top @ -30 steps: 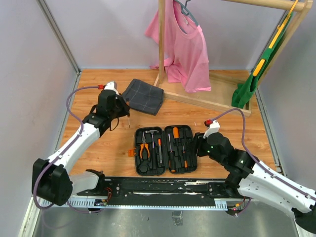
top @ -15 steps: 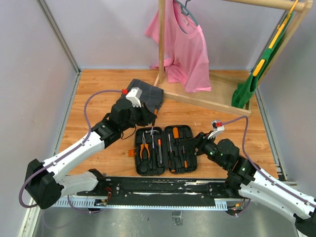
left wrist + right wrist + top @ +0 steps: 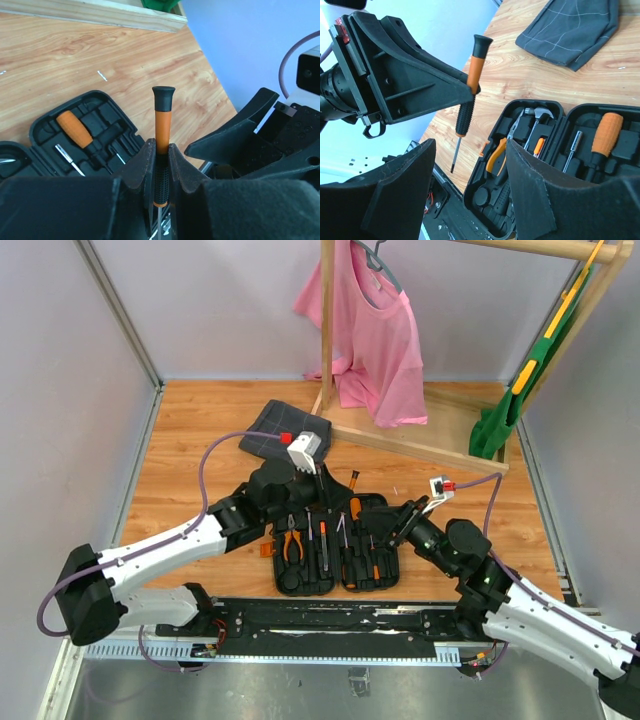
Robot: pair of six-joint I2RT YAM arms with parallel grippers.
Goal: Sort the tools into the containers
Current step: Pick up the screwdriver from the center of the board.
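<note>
Left hand (image 3: 160, 150) is pinching a slim screwdriver (image 3: 163, 117) by its black grip. Its long axis is running out past the fingertips, cap farthest, shaft pointing back under the hand. The open case (image 3: 37, 131) is lying just below and beyond. Right hand (image 3: 470, 170) is hovering wide-jawed and empty over that case.

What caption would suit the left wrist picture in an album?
Left gripper pinching a slim orange-and-black screwdriver near the open black tool case.

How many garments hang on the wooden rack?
2. A pink shirt hangs by the left post of the rack; a green garment hangs at its right end. The rack's top is cut off, so others may be hidden.
</note>
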